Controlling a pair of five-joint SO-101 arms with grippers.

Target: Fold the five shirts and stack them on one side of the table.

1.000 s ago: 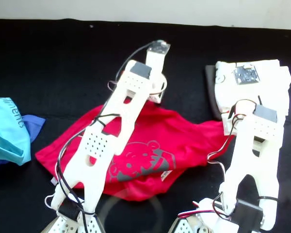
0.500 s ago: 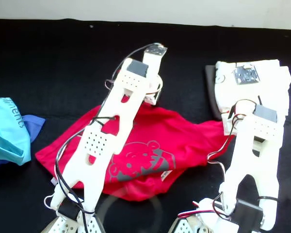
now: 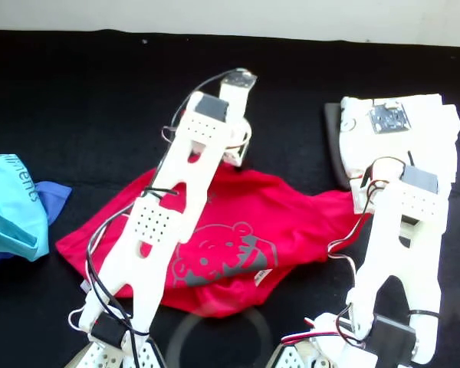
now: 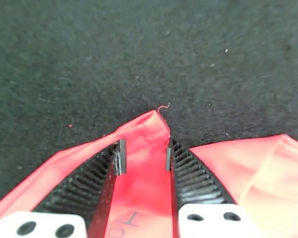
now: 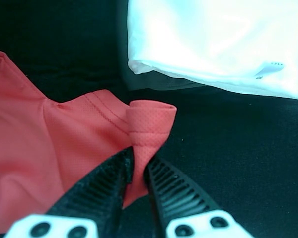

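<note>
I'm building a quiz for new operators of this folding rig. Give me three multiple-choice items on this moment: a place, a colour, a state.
1. Where does the cyan shirt lie?
A) on the white shirt
B) on the table, apart from the red shirt
C) under the red shirt

2. What colour is the shirt with the cartoon print?
A) white
B) cyan
C) red

3. How is the right tool?
A) wide open in the air
B) shut on a red fold
C) gripping the white shirt

Key:
1 B, black table shows between them.
2 C, the print sits on red cloth.
3 B, it pinches red fabric in the right wrist view.
</note>
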